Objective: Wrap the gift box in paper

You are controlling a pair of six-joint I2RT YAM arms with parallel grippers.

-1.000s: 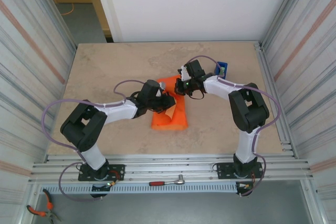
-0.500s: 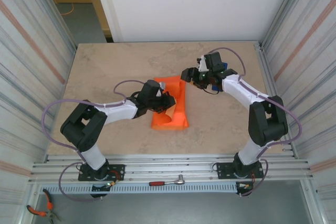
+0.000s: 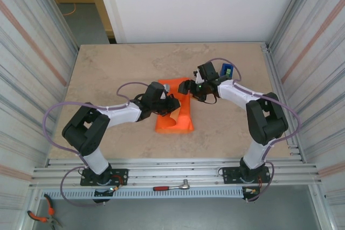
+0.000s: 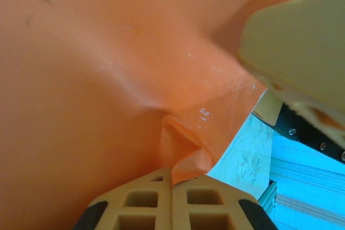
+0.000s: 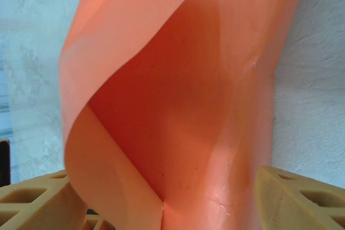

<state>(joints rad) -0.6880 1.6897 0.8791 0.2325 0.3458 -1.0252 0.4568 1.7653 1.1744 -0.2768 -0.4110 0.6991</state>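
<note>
The flat beige stone-look table [image 3: 108,68] has a bright orange thin sheet of paper [image 3: 175,125] lying near its middle, folded over into a lumpy bundle. A small blue plastic tape dispenser [image 3: 227,70] sits toward the far right corner, apart from the paper.

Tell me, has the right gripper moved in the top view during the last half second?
Yes. The right gripper came down-left, away from the blue dispenser, toward the orange paper.
</note>
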